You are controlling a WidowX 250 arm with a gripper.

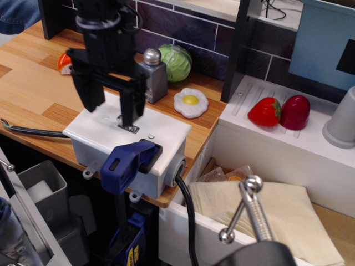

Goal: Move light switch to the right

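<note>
Here the gripper (110, 105) hangs left of centre, jaws spread wide, over the white box (126, 141). Its right finger (131, 106) hides most of the switch (130, 128) on the box top. A blue clamp (128, 161) grips the box's near edge. Just behind stand a salt shaker (154, 76), cabbage (175, 62) and fried egg (191, 102).

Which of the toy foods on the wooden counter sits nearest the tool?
The sushi piece, partly hidden just behind the tool. The green cabbage and fried egg lie farther right, beyond the salt shaker.
</note>
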